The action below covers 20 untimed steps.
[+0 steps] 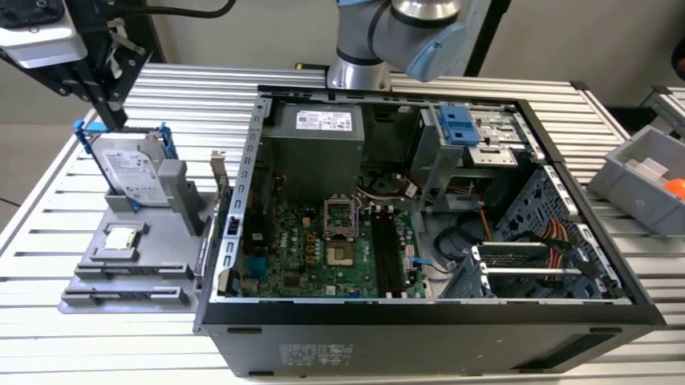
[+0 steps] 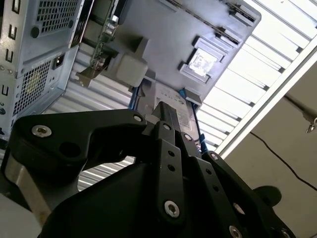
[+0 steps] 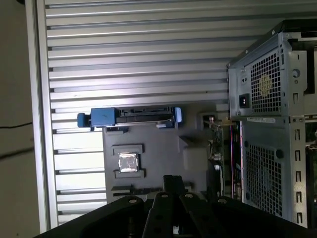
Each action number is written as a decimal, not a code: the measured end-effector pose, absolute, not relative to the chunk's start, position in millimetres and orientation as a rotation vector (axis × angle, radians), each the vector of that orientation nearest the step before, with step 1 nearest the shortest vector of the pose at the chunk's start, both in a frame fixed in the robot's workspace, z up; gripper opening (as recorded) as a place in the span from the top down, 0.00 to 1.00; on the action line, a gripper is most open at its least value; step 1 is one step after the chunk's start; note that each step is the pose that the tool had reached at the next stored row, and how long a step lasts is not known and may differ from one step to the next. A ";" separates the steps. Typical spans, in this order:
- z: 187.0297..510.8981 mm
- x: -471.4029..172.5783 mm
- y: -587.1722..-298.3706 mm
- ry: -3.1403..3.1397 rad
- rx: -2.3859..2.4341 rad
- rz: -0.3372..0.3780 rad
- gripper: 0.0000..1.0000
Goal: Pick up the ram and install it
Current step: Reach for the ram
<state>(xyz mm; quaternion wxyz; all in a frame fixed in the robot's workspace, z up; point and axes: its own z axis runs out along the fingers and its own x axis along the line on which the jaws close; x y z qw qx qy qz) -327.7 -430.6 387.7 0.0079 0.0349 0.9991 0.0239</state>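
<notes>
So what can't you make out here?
The ram: first wrist view, edge-on beside the case, so chips and label are hidden.
The hard drive: second wrist view, mostly behind the hand.
The arm: exterior view, cut off by the top edge.

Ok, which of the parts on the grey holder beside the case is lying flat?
The small square silver chip: it lies flat in its recess, while the hard drive in the blue frame stands upright on its edge.
</notes>
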 end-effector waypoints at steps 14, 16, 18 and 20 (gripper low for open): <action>386.3 -334.4 -441.4 3.124 0.083 0.075 1.00; 386.1 -334.7 -442.5 3.124 0.079 0.075 1.00; 385.8 -334.8 -443.3 3.124 0.076 0.075 1.00; 385.3 -334.9 -445.3 3.125 0.070 0.075 1.00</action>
